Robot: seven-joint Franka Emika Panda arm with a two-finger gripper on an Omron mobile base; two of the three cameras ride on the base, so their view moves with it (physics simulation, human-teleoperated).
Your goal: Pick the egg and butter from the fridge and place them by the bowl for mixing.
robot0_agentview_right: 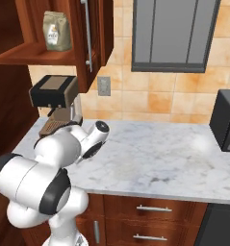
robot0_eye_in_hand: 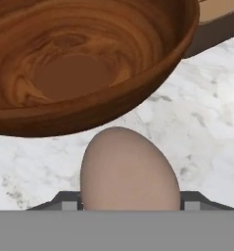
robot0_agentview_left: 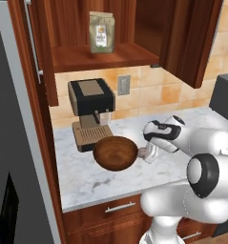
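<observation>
Egg [robot0_eye_in_hand: 129, 169] between jaws — beside bowl [robot0_eye_in_hand: 89, 63]

Tool [robot0_eye_in_hand: 130, 206] low, closed on egg [robot0_eye_in_hand: 129, 170].

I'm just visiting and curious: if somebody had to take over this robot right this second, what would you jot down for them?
End effector: shut on the egg, low over the marble counter, just beside the bowl.
Bowl: empty, on the counter in front of the coffee machine.
Done: egg brought to the bowl's side.
Left: release the egg there, then bring the butter and set it by the bowl too.
</observation>
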